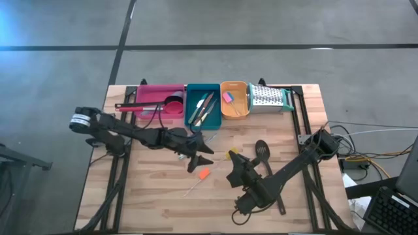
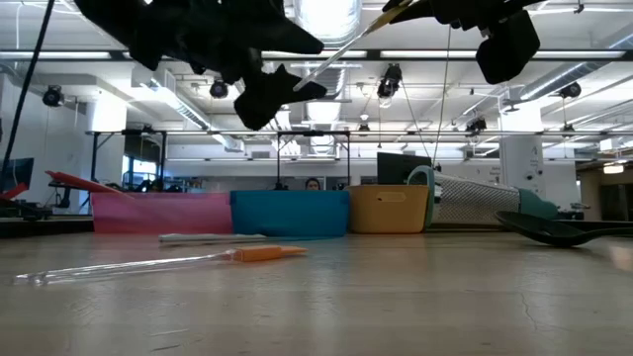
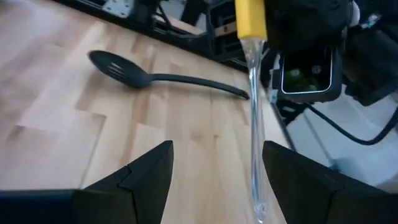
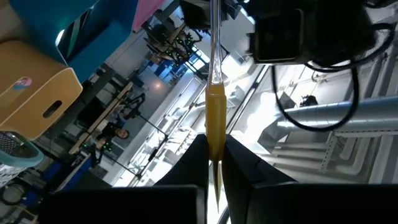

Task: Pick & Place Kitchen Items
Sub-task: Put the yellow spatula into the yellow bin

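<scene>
The right tool (image 1: pixel 233 156) is gripping a yellow-handled clear utensil (image 3: pixel 254 112) above the table (image 1: pixel 157 196), facing the left tool (image 1: pixel 205 145), whose fingers are spread.

I see a pale wood-grain tabletop (image 1: pixel 157 189). Beside the teal tray (image 1: pixel 203 104) sit a pink tray (image 1: pixel 157 98) and an orange tray (image 1: pixel 234 101). The slotted spoon (image 1: pixel 262 151) is black. One clear-stemmed utensil has an orange end (image 1: pixel 204 174), another a yellow end (image 3: pixel 251 18).

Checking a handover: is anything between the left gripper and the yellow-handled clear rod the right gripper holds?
Nothing visible: the yellow-handled clear rod, clamped in the right gripper, hangs free just ahead of the open left gripper.
</scene>
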Controlling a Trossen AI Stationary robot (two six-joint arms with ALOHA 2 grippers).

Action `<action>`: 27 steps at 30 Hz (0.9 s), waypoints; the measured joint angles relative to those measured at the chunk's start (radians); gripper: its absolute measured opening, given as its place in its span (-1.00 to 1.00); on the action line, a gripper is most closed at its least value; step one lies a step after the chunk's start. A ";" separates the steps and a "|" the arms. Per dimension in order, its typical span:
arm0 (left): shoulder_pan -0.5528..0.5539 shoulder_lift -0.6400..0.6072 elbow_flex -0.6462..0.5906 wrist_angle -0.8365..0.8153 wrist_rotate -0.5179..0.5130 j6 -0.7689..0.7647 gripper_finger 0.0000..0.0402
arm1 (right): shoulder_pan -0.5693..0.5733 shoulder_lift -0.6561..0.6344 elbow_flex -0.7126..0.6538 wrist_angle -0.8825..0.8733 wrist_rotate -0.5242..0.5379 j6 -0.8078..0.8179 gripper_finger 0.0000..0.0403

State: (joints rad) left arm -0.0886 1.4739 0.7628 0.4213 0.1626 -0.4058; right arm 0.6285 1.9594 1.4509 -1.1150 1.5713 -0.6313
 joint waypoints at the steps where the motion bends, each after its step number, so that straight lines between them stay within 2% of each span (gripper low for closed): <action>1: 0.005 0.010 0.000 0.010 0.017 -0.008 0.26 | 0.000 0.000 0.000 0.001 0.000 0.000 -0.94; 7: 0.020 0.057 0.015 0.035 0.148 -0.050 0.26 | 0.000 0.000 0.000 0.004 0.000 0.003 -0.94; 13: 0.020 0.124 0.077 0.031 0.167 -0.042 0.25 | 0.000 0.000 0.000 0.004 0.000 0.014 -0.94; 16: 0.020 0.146 0.105 0.031 0.198 -0.021 0.16 | 0.000 0.000 0.000 0.004 0.000 0.023 -0.94; 19: 0.018 0.151 0.124 0.025 0.224 0.004 -0.05 | 0.000 0.000 0.000 0.004 0.000 0.041 -0.94; 25: 0.010 0.127 0.127 -0.023 0.237 0.066 -0.78 | 0.000 0.000 0.000 -0.003 0.004 0.050 -0.94; 27: 0.010 0.127 0.126 -0.024 0.241 0.079 -0.90 | 0.001 0.000 0.000 -0.005 0.012 0.045 -0.94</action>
State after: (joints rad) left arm -0.0783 1.6009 0.8887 0.3972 0.4032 -0.3269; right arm 0.6294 1.9594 1.4513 -1.1196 1.5833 -0.5865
